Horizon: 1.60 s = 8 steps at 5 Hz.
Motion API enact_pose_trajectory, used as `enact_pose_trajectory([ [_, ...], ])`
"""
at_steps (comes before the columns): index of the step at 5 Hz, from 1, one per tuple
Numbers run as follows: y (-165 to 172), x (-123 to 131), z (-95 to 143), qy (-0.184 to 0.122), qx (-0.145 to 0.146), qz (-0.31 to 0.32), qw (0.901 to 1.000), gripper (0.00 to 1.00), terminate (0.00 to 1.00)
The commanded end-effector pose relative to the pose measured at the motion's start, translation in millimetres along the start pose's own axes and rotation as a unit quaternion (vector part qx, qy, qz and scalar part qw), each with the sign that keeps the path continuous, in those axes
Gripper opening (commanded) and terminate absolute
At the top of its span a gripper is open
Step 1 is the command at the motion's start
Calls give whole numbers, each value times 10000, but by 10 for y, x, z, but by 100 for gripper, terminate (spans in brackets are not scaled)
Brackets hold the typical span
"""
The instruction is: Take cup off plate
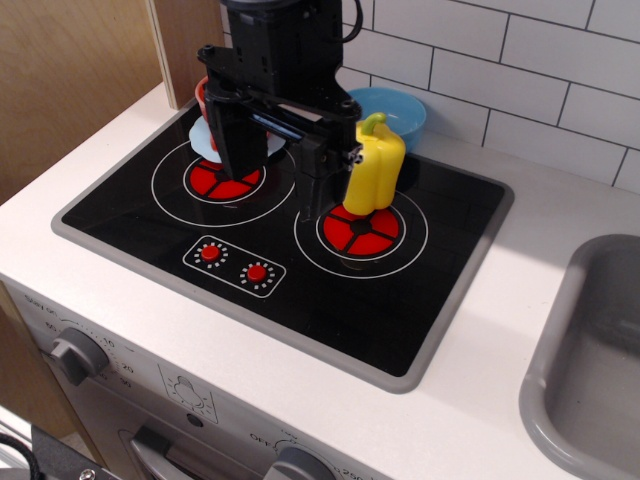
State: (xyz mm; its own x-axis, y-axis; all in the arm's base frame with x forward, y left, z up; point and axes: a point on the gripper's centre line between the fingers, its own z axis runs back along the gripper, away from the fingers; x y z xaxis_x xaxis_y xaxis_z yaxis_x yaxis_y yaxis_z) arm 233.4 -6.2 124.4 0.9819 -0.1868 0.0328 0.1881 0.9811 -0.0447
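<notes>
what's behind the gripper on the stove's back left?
The light-blue plate edge and a sliver of the red-orange cup show behind the gripper. The rest of both is covered, so the cup's seating cannot be confirmed.

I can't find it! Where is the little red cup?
The small red-orange plastic cup peeks out behind the black gripper, on the light-blue plate at the stove's back-left.

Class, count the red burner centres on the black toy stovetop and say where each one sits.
2. The left burner shows behind the gripper; the right burner lies under the yellow pepper. The arm may hide more.
</notes>
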Motion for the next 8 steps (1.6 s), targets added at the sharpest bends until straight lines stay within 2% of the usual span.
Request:
enact_pose_trajectory([
  [1,0,0,0,0,0,0,10000,100,0],
  [2,217,-7,115,-253,18,149,9996,100,0],
  [3,498,71,180,-326,-47,466,9984,100,0],
  [4,773,138,173,-599,39,922,9939,100,0],
  [5,962,254,53,-766,114,1714,9821,100,0],
  [6,983,324,-49,-694,19,2202,9730,100,0],
  [7,1003,387,-120,-783,10,2565,9634,100,0],
  [8,1048,453,-189,-773,131,2612,9621,100,0],
])
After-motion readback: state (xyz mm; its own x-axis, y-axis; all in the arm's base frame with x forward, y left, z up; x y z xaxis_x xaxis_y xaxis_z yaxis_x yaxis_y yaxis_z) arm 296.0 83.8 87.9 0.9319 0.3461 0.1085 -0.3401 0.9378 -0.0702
